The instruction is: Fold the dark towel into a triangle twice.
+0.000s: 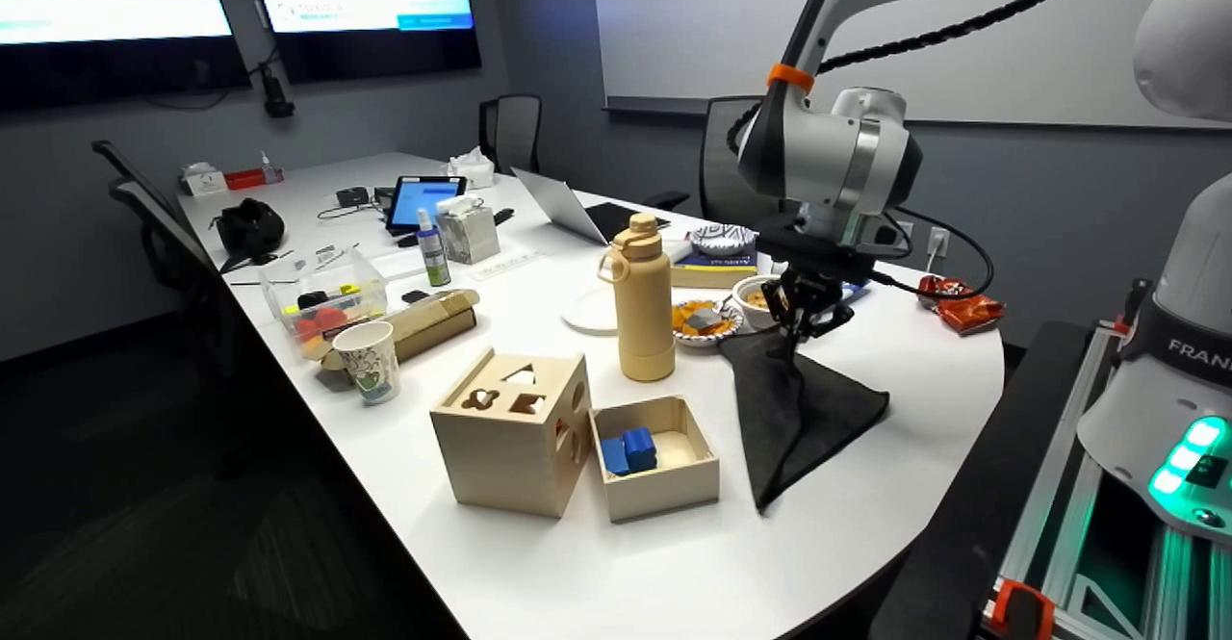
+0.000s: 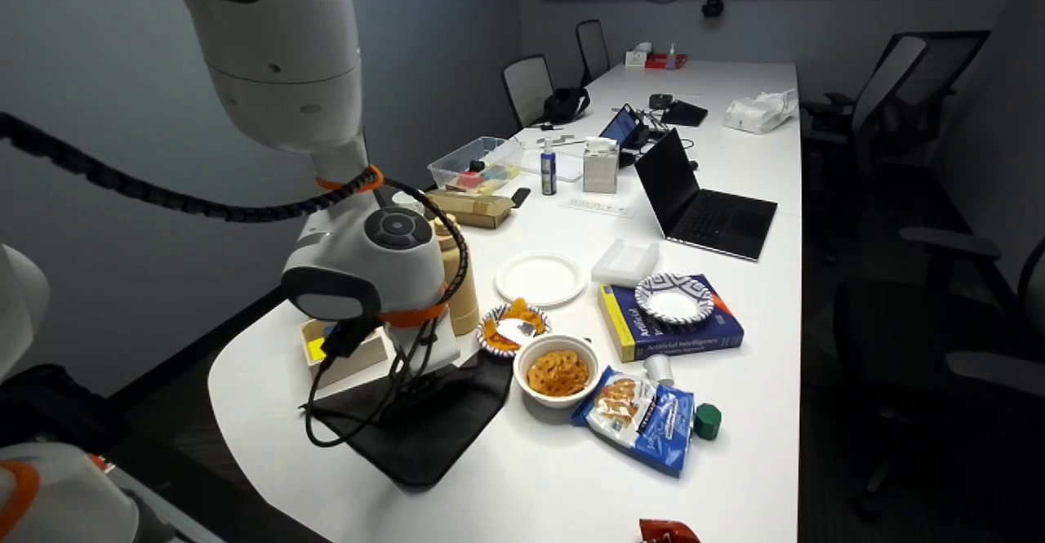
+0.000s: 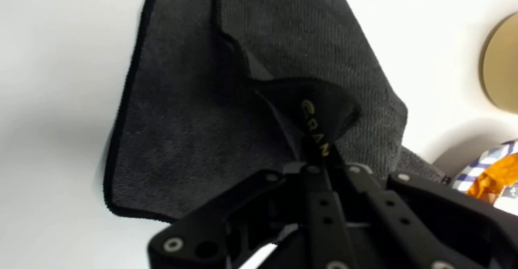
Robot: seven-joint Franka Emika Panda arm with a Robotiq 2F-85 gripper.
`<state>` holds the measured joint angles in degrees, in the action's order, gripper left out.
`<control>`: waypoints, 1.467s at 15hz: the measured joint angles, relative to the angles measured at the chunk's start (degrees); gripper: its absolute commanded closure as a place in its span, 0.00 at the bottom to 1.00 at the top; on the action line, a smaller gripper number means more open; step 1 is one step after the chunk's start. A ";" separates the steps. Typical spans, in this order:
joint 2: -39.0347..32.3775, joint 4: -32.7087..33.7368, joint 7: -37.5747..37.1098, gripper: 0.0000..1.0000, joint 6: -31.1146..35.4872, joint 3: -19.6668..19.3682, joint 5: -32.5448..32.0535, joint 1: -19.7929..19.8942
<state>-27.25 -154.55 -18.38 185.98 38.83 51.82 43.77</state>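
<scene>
Dark towel (image 3: 174, 147): laid on the table (image 1: 866, 486) beneath the tool (image 3: 325, 166), which is clamped on its lettered flap (image 3: 313, 111); judged light, limp; best held at a corner.
Tan bottle (image 1: 645, 308): stood beside the tool; might be toppled.
Chip bowl (image 3: 485, 162): set near the tool, by a towel corner; might be dragged.

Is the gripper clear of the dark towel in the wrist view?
No, the gripper is closed on a raised, lettered fold of the dark towel.

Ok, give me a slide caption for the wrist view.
The tool pinches a lettered flap of the dark towel on the white table.
</scene>
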 measured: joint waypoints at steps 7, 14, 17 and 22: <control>-1.93 -0.16 1.04 0.99 -2.96 2.35 -0.02 9.72; -1.90 -3.01 0.63 0.99 -5.36 2.34 0.99 12.67; -1.83 -2.87 0.64 0.99 -5.43 -0.56 3.42 9.86; -1.38 -2.67 0.64 0.99 -5.46 -7.20 5.20 4.32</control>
<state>-28.63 -157.22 -17.73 180.51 31.63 57.02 48.09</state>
